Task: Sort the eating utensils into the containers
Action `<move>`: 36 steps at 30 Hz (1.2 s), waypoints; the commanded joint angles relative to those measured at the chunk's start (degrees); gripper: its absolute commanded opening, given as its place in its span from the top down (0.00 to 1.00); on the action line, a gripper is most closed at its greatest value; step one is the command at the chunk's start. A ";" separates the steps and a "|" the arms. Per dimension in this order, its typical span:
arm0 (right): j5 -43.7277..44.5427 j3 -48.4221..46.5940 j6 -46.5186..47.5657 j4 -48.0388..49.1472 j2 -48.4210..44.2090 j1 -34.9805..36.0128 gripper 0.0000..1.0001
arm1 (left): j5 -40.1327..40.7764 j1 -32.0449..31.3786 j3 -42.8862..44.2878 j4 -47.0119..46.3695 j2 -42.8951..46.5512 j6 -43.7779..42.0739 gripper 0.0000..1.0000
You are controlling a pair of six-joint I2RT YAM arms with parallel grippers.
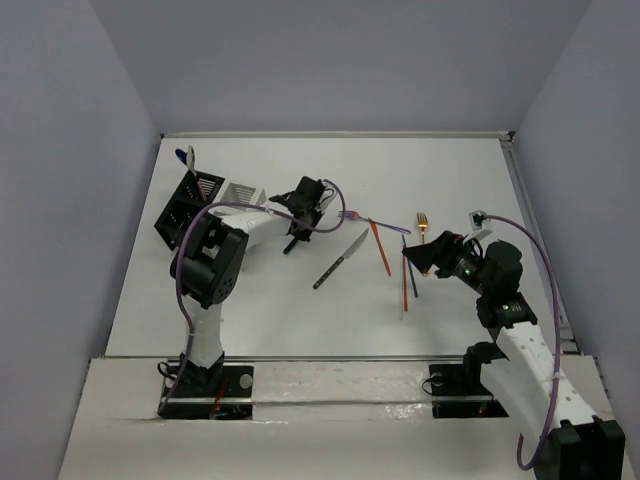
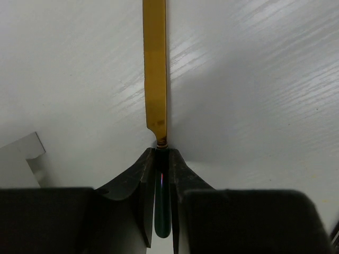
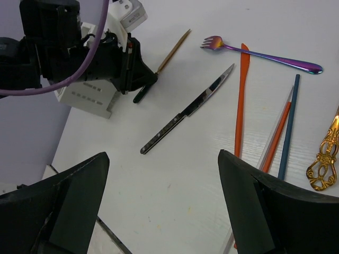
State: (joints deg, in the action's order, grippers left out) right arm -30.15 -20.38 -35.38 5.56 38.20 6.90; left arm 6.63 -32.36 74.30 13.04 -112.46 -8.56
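Note:
My left gripper [image 2: 161, 152] is shut on a gold-bladed knife [image 2: 154, 63] by its dark green handle [image 2: 162, 211], just right of the containers in the top view [image 1: 300, 222]. The joined black caddy [image 1: 183, 212] and white caddy [image 1: 240, 194] stand at the far left; a blue spoon [image 1: 186, 156] sticks up from the black one. My right gripper [image 3: 161, 159] is open and empty above the table, near the loose cutlery [image 1: 415, 258]. A silver knife [image 3: 185, 110], purple fork [image 3: 259, 51], orange stick [image 3: 241, 100], blue stick [image 3: 288, 127] and gold fork [image 3: 324, 161] lie flat.
A thinner orange stick with a white one beside it [image 3: 275, 137] lies next to the blue stick. The white caddy's corner [image 2: 21, 159] shows at the left of the left wrist view. Grey walls enclose the table on three sides.

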 commanded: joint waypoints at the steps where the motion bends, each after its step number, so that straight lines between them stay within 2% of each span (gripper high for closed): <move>1: 0.53 0.34 0.66 2.08 -0.32 0.57 0.11 | 1.53 -3.14 -3.28 4.54 1.89 0.56 1.00; 6: 0.80 0.34 0.75 2.00 -0.75 0.57 0.11 | 2.77 -4.38 -4.43 5.59 4.88 2.40 1.00; 11: 0.62 0.34 0.66 2.08 -0.67 0.57 0.11 | 4.00 -4.91 -7.41 4.19 12.26 5.30 1.00; 18: 0.18 0.43 0.48 2.52 -0.23 0.57 0.11 | 4.70 -4.38 -7.24 -3.01 22.10 10.39 1.00; 22: 0.09 0.52 0.48 2.70 -0.05 0.57 0.11 | 7.77 -3.06 -7.68 -9.24 29.04 14.18 1.00; 27: -0.34 0.61 0.31 2.96 0.12 0.57 0.11 | 11.73 4.31 -11.19 -19.25 37.39 17.60 1.00; 28: -0.52 0.61 0.31 3.14 0.13 0.57 0.11 | 11.65 7.89 -12.42 -20.32 39.49 19.00 1.00; 29: -0.52 0.69 0.31 3.23 0.21 0.57 0.11 | 11.82 7.93 -12.95 -21.29 40.30 19.62 1.00; 32: -0.70 0.78 0.22 3.40 0.21 0.57 0.11 | 11.82 15.29 -14.53 -24.81 42.32 21.30 1.00; 36: -0.87 0.78 0.04 3.84 0.83 0.57 0.11 | 13.58 18.03 -13.49 -28.41 40.93 20.25 1.00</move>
State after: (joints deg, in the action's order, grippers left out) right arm -30.22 -20.08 -35.40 5.65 38.44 6.90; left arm 18.72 -15.73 60.88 -8.03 -70.91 10.52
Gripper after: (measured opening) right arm 0.894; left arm 0.115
